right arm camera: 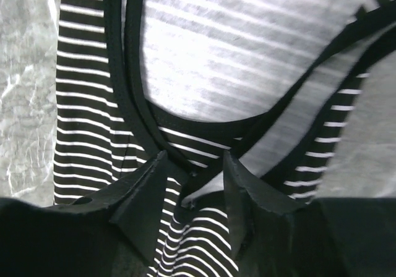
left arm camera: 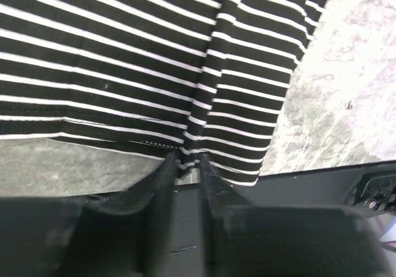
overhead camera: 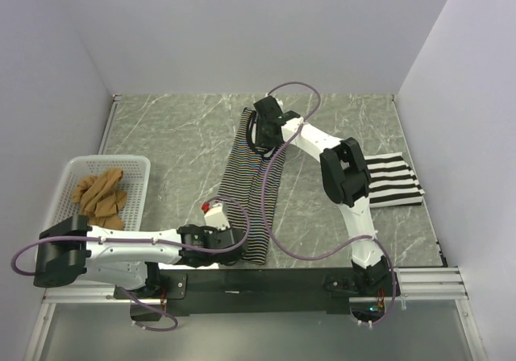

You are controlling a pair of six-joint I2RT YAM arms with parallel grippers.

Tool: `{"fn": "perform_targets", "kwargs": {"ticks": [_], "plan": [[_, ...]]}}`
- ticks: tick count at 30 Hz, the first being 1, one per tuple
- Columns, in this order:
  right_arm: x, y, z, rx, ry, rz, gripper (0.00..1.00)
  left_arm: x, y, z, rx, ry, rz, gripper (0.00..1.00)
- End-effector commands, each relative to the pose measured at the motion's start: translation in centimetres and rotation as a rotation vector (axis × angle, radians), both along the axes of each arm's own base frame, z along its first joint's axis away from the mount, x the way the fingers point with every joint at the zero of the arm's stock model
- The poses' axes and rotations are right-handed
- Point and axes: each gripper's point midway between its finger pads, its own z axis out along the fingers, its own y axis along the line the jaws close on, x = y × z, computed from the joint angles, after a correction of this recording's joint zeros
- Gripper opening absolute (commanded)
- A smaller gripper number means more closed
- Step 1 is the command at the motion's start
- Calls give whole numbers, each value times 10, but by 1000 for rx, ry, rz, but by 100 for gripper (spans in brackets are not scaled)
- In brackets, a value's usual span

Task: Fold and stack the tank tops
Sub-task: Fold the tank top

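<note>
The tank top with thin dark stripes [overhead camera: 254, 192] lies as a long narrow strip down the middle of the table. My left gripper [overhead camera: 234, 236] is at its near hem. In the left wrist view the jaws [left arm camera: 187, 161] stand a little apart, with the hem of the top [left arm camera: 124, 60] reaching between their tips. My right gripper [overhead camera: 262, 127] is at the far end. Its jaws [right arm camera: 195, 162] are open around the black-trimmed neck [right arm camera: 185, 119]. The wide-striped tank top [overhead camera: 393, 180] lies folded at the right. The tan-brown one [overhead camera: 101, 196] is crumpled in the basket.
The white mesh basket [overhead camera: 105, 161] stands at the left edge of the marble table. Grey walls close in the left, back and right. A purple cable [overhead camera: 278, 176] loops over the striped top. The black base rail [overhead camera: 266, 280] runs along the near edge.
</note>
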Motion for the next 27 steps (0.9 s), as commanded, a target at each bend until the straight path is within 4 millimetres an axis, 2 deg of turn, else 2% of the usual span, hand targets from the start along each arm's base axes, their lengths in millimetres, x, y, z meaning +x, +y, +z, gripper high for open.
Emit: {"fn": "perform_targets", "kwargs": {"ticks": [1,3,4,5,6,8,9,11,12,13,14,15,16,17,21,22,27], "plan": [[18,-19,74,-2,-164,-53,49,8,-2,22,-11,-35,8,31],[21,-37,84,17,-181,-85,49,12,3,32,-3,-56,13,45],[19,-43,80,27,-169,-91,49,18,5,41,-16,-78,29,48],[25,-54,90,47,-194,-113,50,21,7,47,-18,-87,34,51],[26,-61,90,53,-193,-128,50,24,7,53,-24,-103,18,56],[26,-69,87,69,-180,-137,50,37,0,71,-73,-127,20,56],[30,-80,84,74,-172,-159,50,40,-3,76,-71,-149,-5,56],[32,-88,75,82,-148,-176,44,51,-18,86,-86,-164,-44,52],[34,-96,72,86,-141,-198,41,56,-26,90,-81,-186,-81,44],[34,-102,65,87,-128,-207,34,61,-33,80,-39,-179,-100,41],[37,-101,61,107,-121,-205,29,67,-47,91,-48,-197,-118,38],[40,-108,57,113,-115,-220,25,70,-52,89,-18,-199,-139,30],[41,-109,57,119,-113,-218,20,74,-58,76,27,-182,-146,24],[42,-110,47,113,-96,-217,18,76,-69,79,19,-185,-171,20],[49,-108,36,119,-75,-206,16,87,-84,55,50,-147,-183,2],[51,-108,34,122,-74,-209,16,90,-83,42,80,-129,-177,1],[58,-106,17,121,-54,-208,16,86,-80,11,115,-71,-185,1]]}}
